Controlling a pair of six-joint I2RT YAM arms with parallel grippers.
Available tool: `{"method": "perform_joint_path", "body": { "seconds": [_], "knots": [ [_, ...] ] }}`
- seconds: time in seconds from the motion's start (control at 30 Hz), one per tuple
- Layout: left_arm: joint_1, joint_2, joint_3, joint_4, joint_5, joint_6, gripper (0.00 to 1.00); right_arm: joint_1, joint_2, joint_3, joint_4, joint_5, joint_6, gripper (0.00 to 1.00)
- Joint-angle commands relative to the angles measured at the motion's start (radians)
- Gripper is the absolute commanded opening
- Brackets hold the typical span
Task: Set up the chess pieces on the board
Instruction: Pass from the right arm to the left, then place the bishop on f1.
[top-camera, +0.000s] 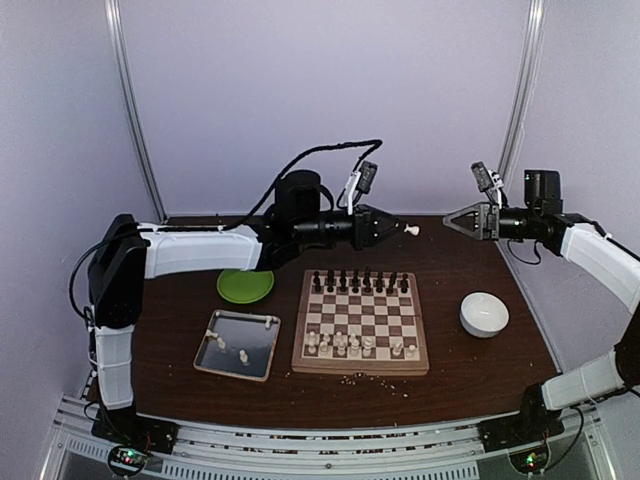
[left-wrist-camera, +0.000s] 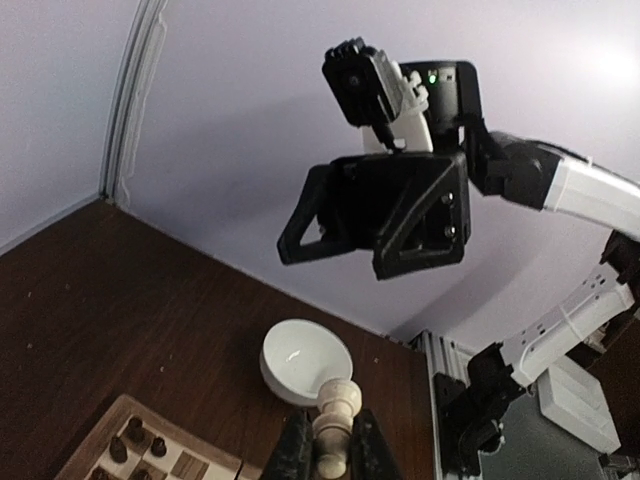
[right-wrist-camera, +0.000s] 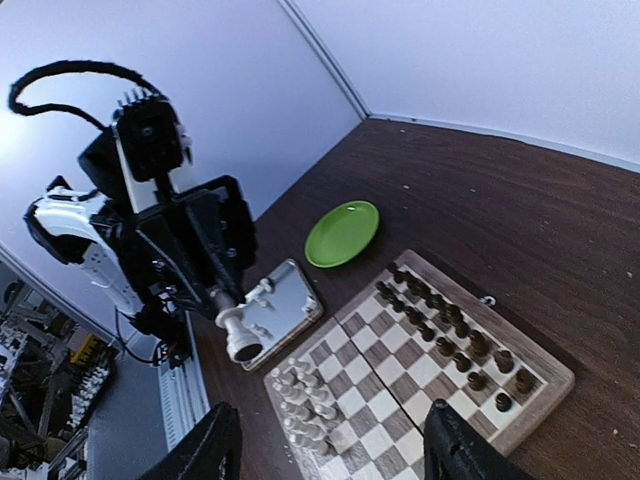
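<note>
Above the back of the bench, at 12 o'clock from the chessboard (top-camera: 360, 369), the left gripper (top-camera: 395, 228) has its jaws clamped on a cream-white chessman (top-camera: 411, 230), whose wide base pokes out past the tips. The right gripper (top-camera: 452, 222) faces it from 3 o'clock with jaws apart, near the piece but not touching it. Dark chessmen (top-camera: 360, 282) line the board's far rows and white chessmen (top-camera: 350, 345) the near rows. A metal tray (top-camera: 232, 373) at the board's 9 o'clock holds a few white pieces (top-camera: 243, 355). A green plate (top-camera: 245, 285) sits at 10 o'clock and a white bowl (top-camera: 484, 313) at 3 o'clock.
</note>
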Motion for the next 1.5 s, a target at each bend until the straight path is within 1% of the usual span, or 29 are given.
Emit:
{"method": "perform_joint_path", "body": {
  "seconds": [0.0, 0.03, 0.07, 0.13, 0.17, 0.27, 0.43, 0.67, 0.93, 1.07, 1.3, 1.47],
  "knots": [
    [-0.01, -0.077, 0.064, -0.476, -0.023, 0.32, 0.03, -0.034, 0.051, -0.002, -0.246, 0.154, -0.323, 0.61],
    [-0.019, -0.08, 0.087, -0.572, -0.044, 0.388, 0.03, -0.038, 0.069, -0.014, -0.245, 0.158, -0.336, 0.6],
    [-0.032, -0.079, 0.123, -0.703, -0.082, 0.455, 0.03, -0.041, 0.087, -0.022, -0.233, 0.158, -0.337, 0.6],
    [-0.062, -0.074, 0.175, -0.867, -0.15, 0.597, 0.03, -0.043, 0.117, -0.013, -0.26, 0.169, -0.368, 0.58],
    [-0.077, -0.07, 0.197, -0.934, -0.179, 0.641, 0.03, -0.045, 0.128, 0.002, -0.289, 0.179, -0.393, 0.58],
    [-0.118, -0.051, 0.245, -1.066, -0.249, 0.738, 0.03, -0.046, 0.141, 0.018, -0.305, 0.187, -0.406, 0.57],
    [-0.195, 0.016, 0.318, -1.187, -0.363, 0.836, 0.03, -0.047, 0.147, 0.014, -0.308, 0.176, -0.412, 0.57],
    [-0.266, 0.092, 0.374, -1.248, -0.466, 0.915, 0.03, -0.048, 0.164, 0.029, -0.352, 0.156, -0.439, 0.57],
    [-0.292, 0.193, 0.449, -1.285, -0.516, 0.969, 0.03, -0.047, 0.182, 0.036, -0.378, 0.123, -0.456, 0.56],
    [-0.294, 0.241, 0.486, -1.33, -0.543, 0.984, 0.04, -0.048, 0.183, 0.042, -0.396, 0.117, -0.469, 0.56],
    [-0.295, 0.284, 0.509, -1.331, -0.542, 0.992, 0.04, -0.048, 0.19, 0.046, -0.41, 0.112, -0.482, 0.55],
    [-0.295, 0.299, 0.518, -1.32, -0.515, 0.992, 0.04, -0.048, 0.201, 0.055, -0.434, 0.099, -0.5, 0.54]
  ]
}}
